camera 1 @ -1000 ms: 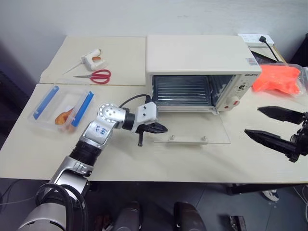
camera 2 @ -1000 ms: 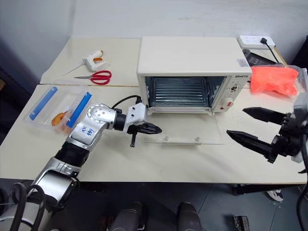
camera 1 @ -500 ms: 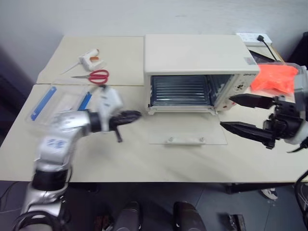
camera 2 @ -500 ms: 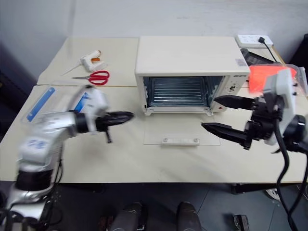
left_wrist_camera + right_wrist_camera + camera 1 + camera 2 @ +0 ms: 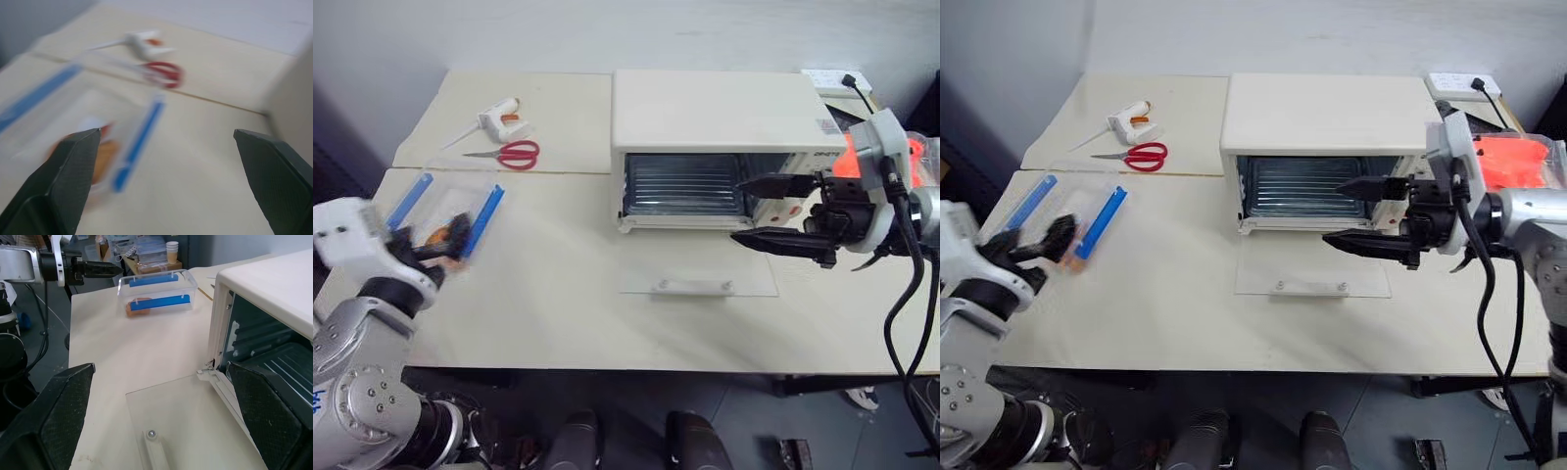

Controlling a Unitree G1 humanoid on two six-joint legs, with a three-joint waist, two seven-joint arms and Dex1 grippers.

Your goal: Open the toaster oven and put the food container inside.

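Left gripper [image 5: 438, 238] is seen at the near end of the food container [image 5: 445, 211], fingers spread wide and nothing held between them; the placement is judged an approach for a grasp. The food container rests on the left part of the table [image 5: 558, 313], well apart from the oven, lid on and blue clips along both long sides. Behind it lie scissors [image 5: 507, 153] and a glue gun [image 5: 497, 117] (neither needed for the task). Toaster oven [image 5: 720, 117] stands at table centre with its glass door [image 5: 697, 264] folded flat onto the table, so the cavity is open and ready to receive the box. Right gripper [image 5: 766, 211] is held level in front of the oven mouth, fingers spread, empty. An orange bag [image 5: 891, 157] lies behind it at far right
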